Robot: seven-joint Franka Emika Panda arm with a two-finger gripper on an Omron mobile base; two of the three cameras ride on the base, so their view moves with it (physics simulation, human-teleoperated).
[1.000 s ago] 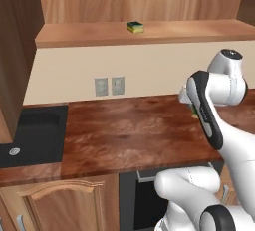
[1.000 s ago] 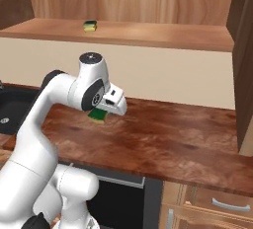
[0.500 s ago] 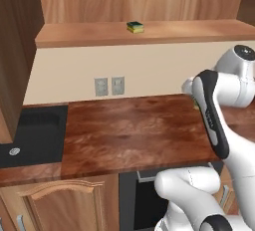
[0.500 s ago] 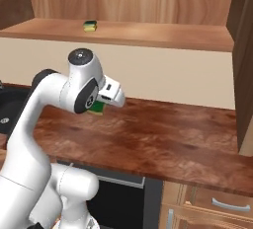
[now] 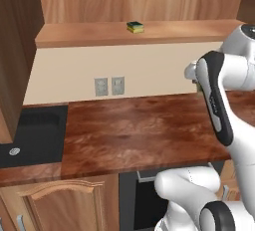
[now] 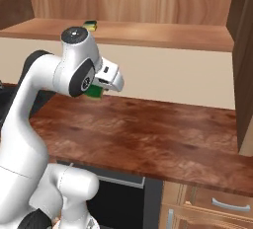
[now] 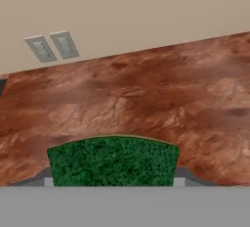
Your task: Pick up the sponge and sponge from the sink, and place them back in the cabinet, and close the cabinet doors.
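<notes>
One sponge (image 7: 113, 157), dark green on top, sits between the fingertips of my gripper (image 7: 112, 179), which is shut on it. From the right, the gripper (image 6: 102, 88) hangs well above the brown counter (image 6: 148, 134) with the sponge (image 6: 94, 93) green beneath the hand. The other sponge (image 5: 135, 27) (image 6: 90, 24) lies on the floor of the open cabinet (image 5: 99, 35), up and to the left of the gripper. The black sink (image 5: 30, 130) is at the far left. A cabinet door (image 5: 15, 51) stands open on the left, another (image 6: 242, 50) on the right.
Two wall outlets (image 5: 109, 85) (image 7: 51, 46) sit on the beige backsplash under the cabinet. A dark oven front (image 5: 144, 195) is below the counter, with arched-panel lower doors (image 5: 60, 205) beside it.
The arm has lifted the held sponge higher above the counter, towards the cabinet's level. The sponge on the shelf has not moved.
</notes>
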